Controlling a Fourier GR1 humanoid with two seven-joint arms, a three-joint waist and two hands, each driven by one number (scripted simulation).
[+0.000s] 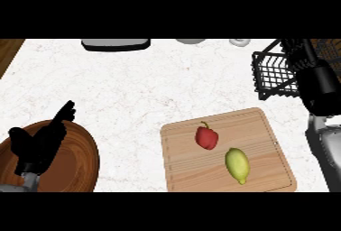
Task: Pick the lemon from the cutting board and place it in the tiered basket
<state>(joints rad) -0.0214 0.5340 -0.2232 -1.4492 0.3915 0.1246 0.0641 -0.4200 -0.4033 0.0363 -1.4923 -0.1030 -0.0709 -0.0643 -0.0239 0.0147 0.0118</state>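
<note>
I am looking down at the near edge of the counter (133, 90) first. My left hand (40, 140) is resting at the lower left with relaxed, open fingers pointing up, holding nothing, over a round wooden plate (80, 167). At the right edge a grey forearm (326, 149) is showing, running up into a dark segment beside the basket; that is the right hand itself, but I cannot tell whether it is open or closed.

Just beyond the near edge, the lemon (237, 165) is lying on the cutting board (186, 158), on its near right part. Its long axis is running roughly near to far, tilted a little, with the pointed tip aimed toward the near edge and slightly right. A red pepper (206, 137) is lying just beside it on the far left side, stem pointing away; the two appear close but apart.

Farther off at the upper right, the black wire tiered basket (273, 72) is standing well apart from the board.

I am judging the task as barely begun: the lemon is untouched on the board, no hand is near it, and the whole pick, carry and placement is still left.
</note>
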